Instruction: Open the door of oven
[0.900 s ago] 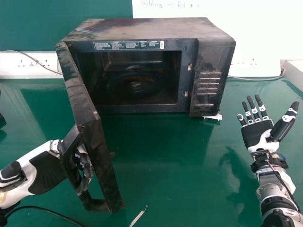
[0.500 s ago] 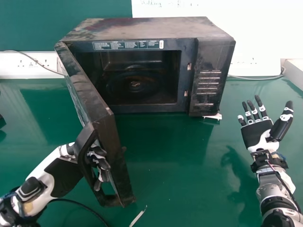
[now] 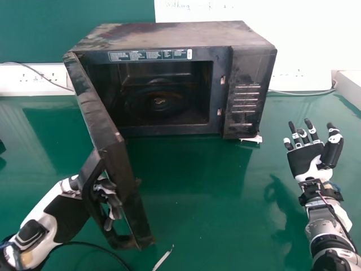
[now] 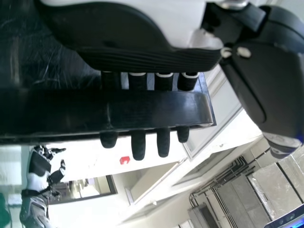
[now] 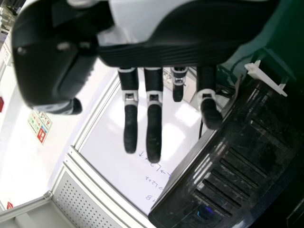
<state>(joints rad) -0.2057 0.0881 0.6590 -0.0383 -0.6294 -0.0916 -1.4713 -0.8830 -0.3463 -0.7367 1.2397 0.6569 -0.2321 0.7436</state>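
The black oven (image 3: pixel 161 36) stands at the back of the table, its inside in plain sight. Its door (image 3: pixel 104 127) is swung wide, jutting forward from the left side. At the door's front end, my left hand (image 3: pixel 65 212) is hooked through the handle (image 3: pixel 90 183), fingers curled round it. In the left wrist view my left hand (image 4: pixel 142 47) has its fingers passing behind the handle bar (image 4: pixel 142 109). My right hand (image 3: pixel 307 158) is open, palm up, right of the oven and apart from it. The right wrist view shows my right hand (image 5: pixel 180 47) beside the oven's control side (image 5: pixel 228 175).
Green table (image 3: pixel 208 192) spreads in front of the oven. A thin white strip (image 3: pixel 163 258) lies near the front edge. Power sockets (image 3: pixel 48 76) and cables run along the wall behind. A dark cable (image 3: pixel 84 244) lies beside my left arm, and a white box (image 3: pixel 348 84) stands at the back right.
The door and my left hand first shifted right, then came back partway left, with the hand still on the handle. My right thumb has moved in toward the fingers.
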